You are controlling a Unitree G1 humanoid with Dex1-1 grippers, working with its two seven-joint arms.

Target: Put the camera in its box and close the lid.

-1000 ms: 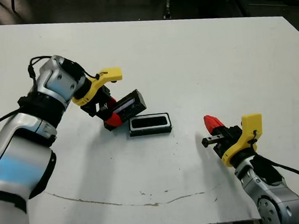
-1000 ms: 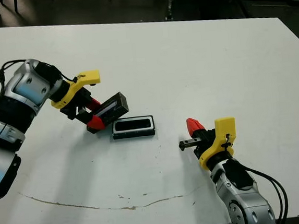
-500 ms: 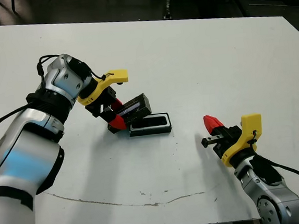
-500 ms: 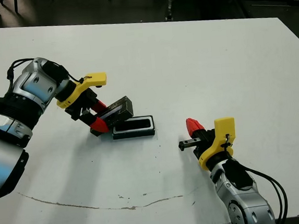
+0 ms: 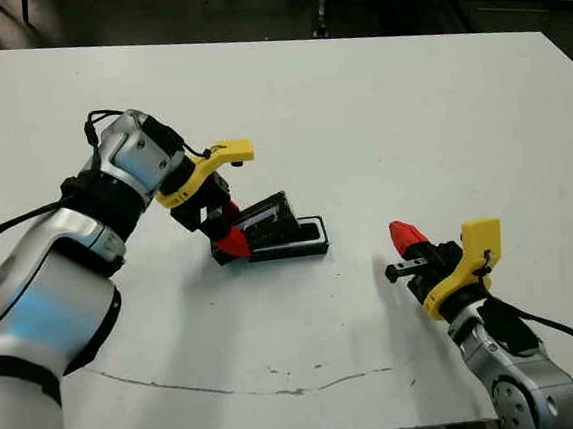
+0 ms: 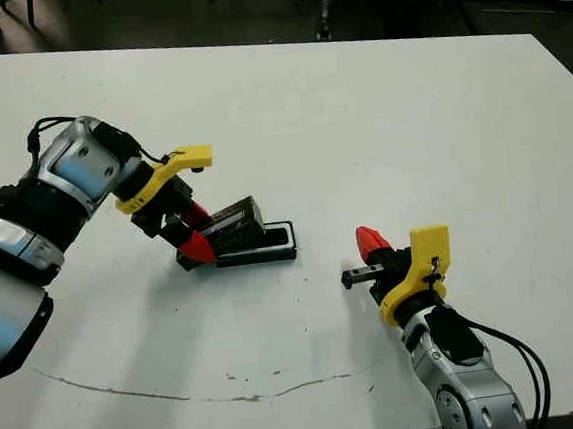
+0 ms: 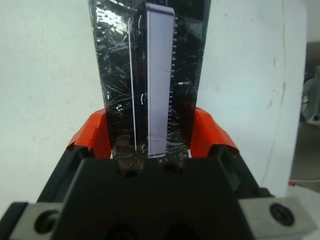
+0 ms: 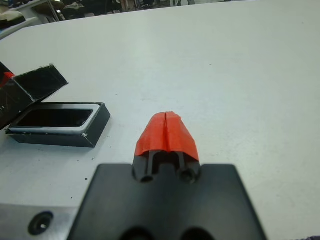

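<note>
The box [image 5: 307, 241], a shallow black tray with a white lining, lies mid-table. The camera [image 8: 55, 118] shows as a dark bar lying inside it. My left gripper [image 5: 226, 230] is shut on the lid [image 5: 267, 219], a glossy black slab. It holds the lid tilted over the box's left end, low edge by the box's near-left rim. In the left wrist view the red fingers [image 7: 92, 136] clamp the lid [image 7: 150, 75] on both sides. My right gripper [image 5: 406, 234] is shut on nothing, off to the right of the box and nearer me; it also shows in its own wrist view [image 8: 166, 130].
A thin brown scuff line [image 5: 231, 385] runs across the white table near its front edge. Bare table [image 5: 438, 111] stretches behind and right of the box. Dark floor with stands lies beyond the far edge.
My left gripper has carried the lid rightward, from beside the box to over its left end. The right arm has not moved.
</note>
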